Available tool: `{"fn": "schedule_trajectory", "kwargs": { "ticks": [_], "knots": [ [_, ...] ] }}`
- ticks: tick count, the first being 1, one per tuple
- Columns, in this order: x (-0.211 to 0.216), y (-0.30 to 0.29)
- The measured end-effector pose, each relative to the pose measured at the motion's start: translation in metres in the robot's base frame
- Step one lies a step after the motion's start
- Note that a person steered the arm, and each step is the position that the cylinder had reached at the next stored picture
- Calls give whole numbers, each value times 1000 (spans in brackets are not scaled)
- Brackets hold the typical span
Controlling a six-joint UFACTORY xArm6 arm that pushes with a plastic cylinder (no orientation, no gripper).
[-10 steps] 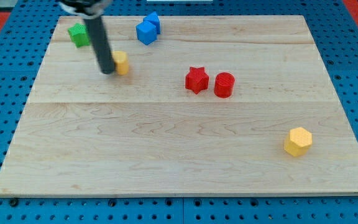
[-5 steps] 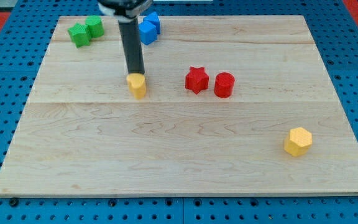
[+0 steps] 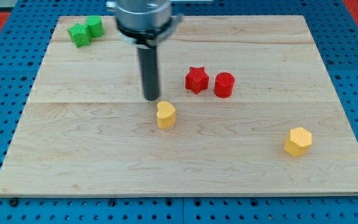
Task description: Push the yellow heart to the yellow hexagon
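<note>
The yellow heart [image 3: 165, 115] lies near the middle of the wooden board [image 3: 104, 162]. My tip [image 3: 151, 98] stands just above and to the left of it, very close or touching. The yellow hexagon [image 3: 298, 141] sits far off at the view's lower right, well apart from the heart.
A red star [image 3: 196, 79] and a red cylinder [image 3: 224, 84] sit side by side right of my rod. Two green blocks [image 3: 84, 30] lie at the top left corner. The arm's body hides the blue blocks at the top.
The yellow heart has slid down and to the right, from the upper left toward the board's middle. My tip has followed it the same way.
</note>
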State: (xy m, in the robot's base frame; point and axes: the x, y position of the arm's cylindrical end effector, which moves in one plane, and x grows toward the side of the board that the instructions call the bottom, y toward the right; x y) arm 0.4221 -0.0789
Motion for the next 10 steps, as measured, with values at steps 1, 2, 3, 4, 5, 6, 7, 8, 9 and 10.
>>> {"fn": "schedule_trajectory", "kwargs": {
  "ticks": [1, 2, 3, 4, 5, 6, 7, 8, 9, 10],
  "knots": [
    [-1, -36],
    [41, 10],
    [77, 98],
    [85, 152],
    [70, 108],
    [65, 140],
    [68, 198],
    [68, 207],
    [68, 207],
    [69, 219]
  ]
}}
